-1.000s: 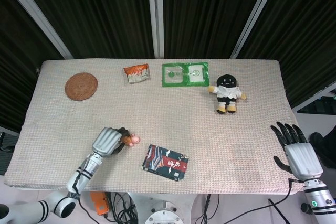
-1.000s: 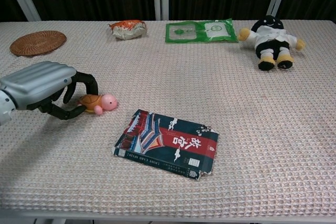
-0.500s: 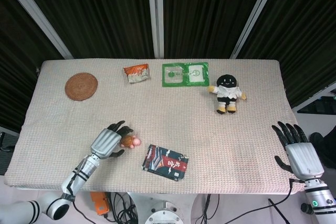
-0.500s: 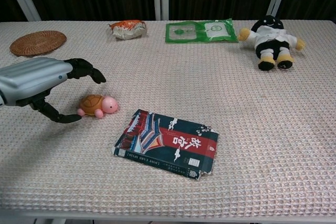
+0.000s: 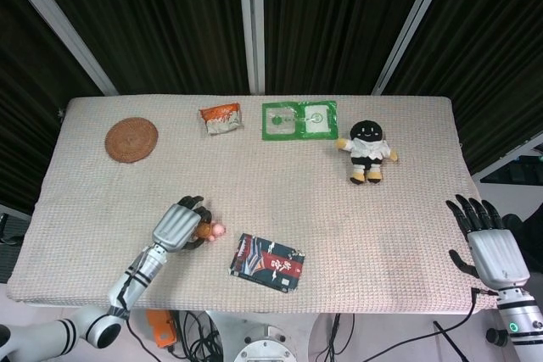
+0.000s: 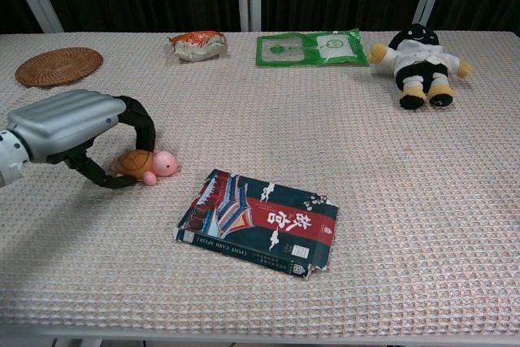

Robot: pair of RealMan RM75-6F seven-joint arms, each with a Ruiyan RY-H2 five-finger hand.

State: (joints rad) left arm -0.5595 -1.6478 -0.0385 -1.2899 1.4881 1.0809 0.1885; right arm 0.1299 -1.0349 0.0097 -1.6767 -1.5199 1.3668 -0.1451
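A small toy turtle (image 6: 149, 165) with an orange shell and a pink head lies on the beige woven cloth near the front left. My left hand (image 6: 71, 126) is wrapped round its rear. The fingers (image 6: 140, 122) curve down over the shell, and the thumb reaches in low from the near side, so the hand grips the toy. In the head view the left hand (image 5: 176, 225) hides most of the turtle (image 5: 213, 229). My right hand (image 5: 490, 245) hovers off the table's front right corner, fingers spread, holding nothing. The chest view does not show it.
A dark printed packet (image 6: 258, 222) lies just right of the turtle. Along the far side are a woven round mat (image 6: 58, 66), an orange snack bag (image 6: 197, 45), a green packet (image 6: 310, 47) and a black-and-white plush doll (image 6: 418, 56).
One second ago my left hand held the turtle. Half a second ago its fingers were spread off it, and now they have curled round it again. My right hand has drifted slightly right.
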